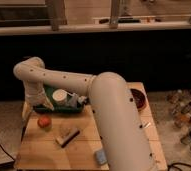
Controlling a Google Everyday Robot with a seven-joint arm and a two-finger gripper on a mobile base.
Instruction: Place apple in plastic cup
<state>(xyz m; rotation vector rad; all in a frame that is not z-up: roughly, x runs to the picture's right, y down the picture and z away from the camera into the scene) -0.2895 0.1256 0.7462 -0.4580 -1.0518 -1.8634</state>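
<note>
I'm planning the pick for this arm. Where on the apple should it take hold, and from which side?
Grip the apple across its widest middle, coming straight down from above. It is round and sits alone on the wooden table, with bare wood all around it, so a top approach looks clear. The gripper hangs just to its left, near the table edge.

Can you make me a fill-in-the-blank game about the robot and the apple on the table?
1. The apple sits on the wooden ____, not yet in a cup.
2. The gripper hangs just to the ____ of the apple as the picture shows it.
3. The white round cup stands on a tray that is ____ in colour.
4. The brown block lies ____ the apple and the front edge of the table.

Missing words: table; left; green; between
</note>
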